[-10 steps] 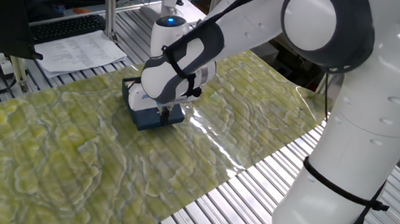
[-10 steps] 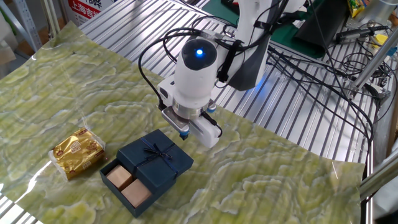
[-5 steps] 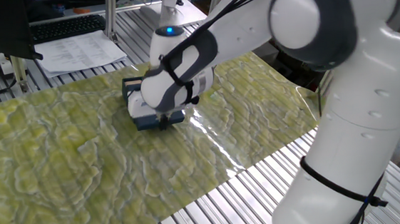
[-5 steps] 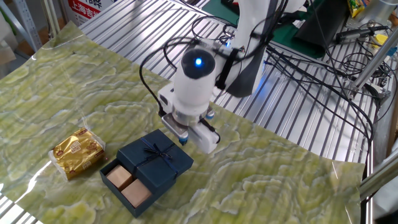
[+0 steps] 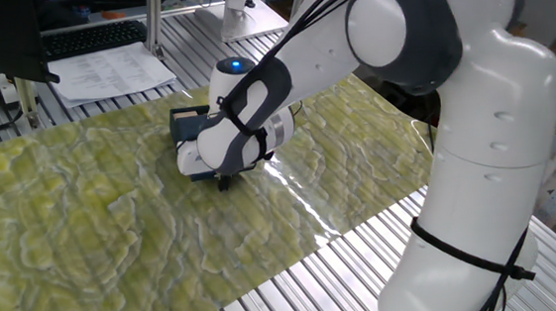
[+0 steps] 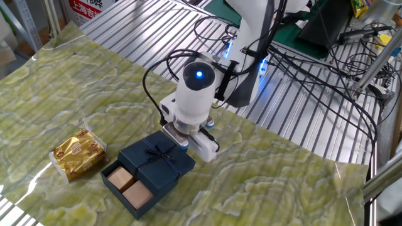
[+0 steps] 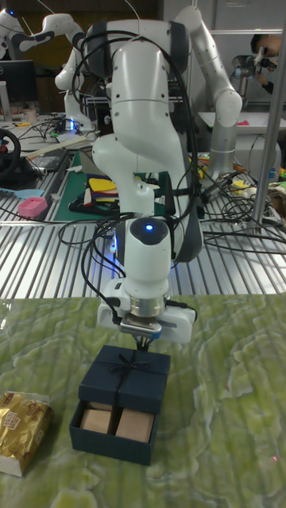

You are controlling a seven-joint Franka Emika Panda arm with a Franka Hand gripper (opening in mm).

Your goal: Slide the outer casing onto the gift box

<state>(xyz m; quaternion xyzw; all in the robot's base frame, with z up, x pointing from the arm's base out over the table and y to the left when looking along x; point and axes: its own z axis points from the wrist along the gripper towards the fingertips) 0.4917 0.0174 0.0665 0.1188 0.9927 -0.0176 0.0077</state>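
The outer casing [image 6: 158, 157], a navy sleeve with a thin ribbon bow, lies on the green mat and covers about half of the gift box [image 6: 129, 186]. The box's open end sticks out toward the mat's near edge and shows two tan compartments [image 7: 117, 422]. My gripper [image 7: 144, 340] points down at the casing's [image 7: 127, 371] far edge, fingers together with nothing between them. In one fixed view my hand hides most of both, and only a navy corner [image 5: 186, 121] shows.
A crinkled gold-wrapped item [image 6: 78, 152] lies on the mat just left of the box. Bare metal slats surround the mat. Cables [image 6: 314, 81] run behind my arm. Papers [image 5: 112, 69] and a keyboard [image 5: 90, 36] sit at one end.
My hand has come down and moved closer to the casing's far edge. The casing and the box have not visibly shifted.
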